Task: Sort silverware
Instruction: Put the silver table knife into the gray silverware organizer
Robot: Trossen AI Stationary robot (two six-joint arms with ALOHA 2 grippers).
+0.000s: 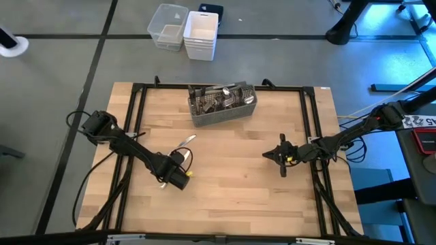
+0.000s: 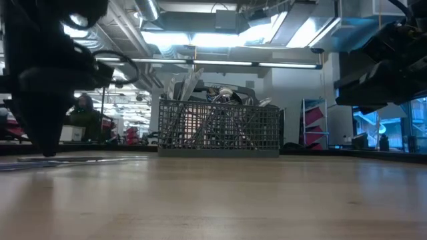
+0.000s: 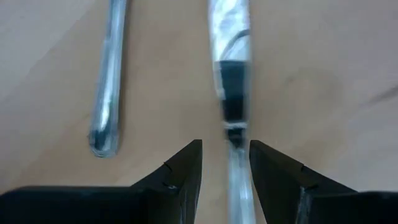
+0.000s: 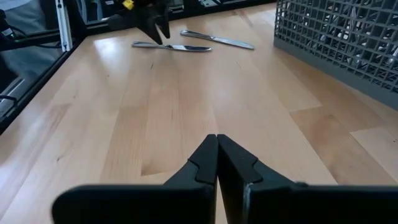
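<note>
A pale wooden table [image 1: 231, 184] with a black frame carries everything. Near its far edge, about midway along, sits one grey wire-mesh rectangular caddy [image 1: 223, 105], set at a slight angle and crowded with shiny silver-coloured metal silverware [image 1: 219, 95] whose handles and blades stick up above the mesh; the pieces in it overlap too much to count.

Two slim, shiny table knives [image 4: 171, 46] lie flat on the bare wood toward the table's left side, just beside each other and close to the caddy. They are long, narrow and mirror-bright.

The left gripper [image 1: 163, 178] hangs low over one of these knives, its two dark fingers [image 3: 180, 174] spread to either side of the handle, not pinching it.

The right gripper [image 1: 267, 156] waits above bare wood toward the right side, its fingers pressed together with nothing between them.
</note>
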